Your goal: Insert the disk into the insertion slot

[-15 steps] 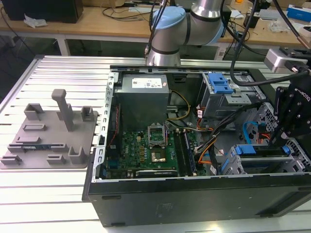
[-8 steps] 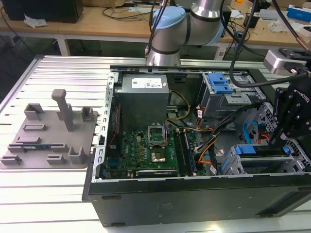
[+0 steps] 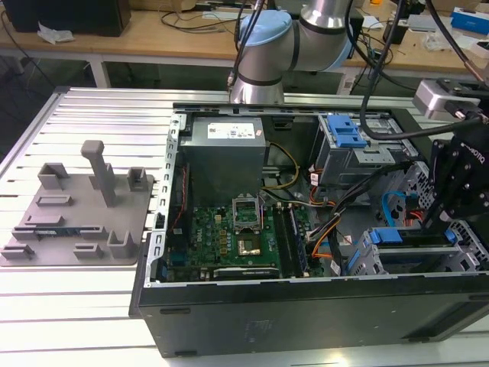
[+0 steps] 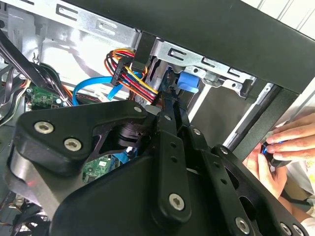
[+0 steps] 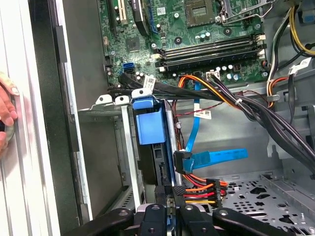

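The disk, seen edge-on with its bright blue carrier (image 5: 149, 124), stands in the grey sheet-metal insertion slot (image 5: 109, 102) at the case's front corner. My gripper (image 5: 167, 199) is shut on the disk's near end, with blue plastic showing between the fingers (image 5: 158, 212). In the second wrist view the black gripper (image 4: 172, 115) reaches along the disk toward the blue carrier end (image 4: 187, 81). In the exterior view the gripper (image 3: 429, 223) hangs over the blue carrier (image 3: 386, 235) and the slot (image 3: 365, 258) at the view's lower right.
Bundled power cables (image 5: 199, 189) and a blue data cable (image 5: 216, 157) lie right beside the disk. A taller bay with a blue latch (image 3: 344, 131) stands behind. The motherboard (image 3: 237, 237) covers part of the case floor. A person's hand (image 4: 288, 142) rests outside the case wall.
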Action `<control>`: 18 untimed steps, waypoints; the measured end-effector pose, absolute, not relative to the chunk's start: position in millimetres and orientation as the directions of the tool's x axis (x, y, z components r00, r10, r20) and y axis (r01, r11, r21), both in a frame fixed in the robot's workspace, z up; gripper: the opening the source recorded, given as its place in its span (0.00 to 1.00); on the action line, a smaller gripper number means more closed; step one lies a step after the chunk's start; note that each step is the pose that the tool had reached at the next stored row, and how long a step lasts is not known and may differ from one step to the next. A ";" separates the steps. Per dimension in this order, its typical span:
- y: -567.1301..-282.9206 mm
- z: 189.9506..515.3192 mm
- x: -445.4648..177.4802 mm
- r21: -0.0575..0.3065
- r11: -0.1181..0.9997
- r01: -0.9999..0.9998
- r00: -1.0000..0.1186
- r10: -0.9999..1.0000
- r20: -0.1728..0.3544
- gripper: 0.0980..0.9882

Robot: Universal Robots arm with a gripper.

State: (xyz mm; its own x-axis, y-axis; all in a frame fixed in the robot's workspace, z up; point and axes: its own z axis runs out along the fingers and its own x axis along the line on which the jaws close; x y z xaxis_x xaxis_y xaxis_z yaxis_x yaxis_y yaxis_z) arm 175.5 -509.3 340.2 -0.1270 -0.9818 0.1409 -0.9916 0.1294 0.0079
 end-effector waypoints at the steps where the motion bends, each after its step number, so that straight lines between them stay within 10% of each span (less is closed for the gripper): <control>1: -509.3 339.7 175.5 0.008 0.128 -0.992 -0.125 -0.982 0.141 0.08; 18: -508.4 349.1 174.4 0.007 0.113 -0.994 -0.111 -0.983 0.145 0.08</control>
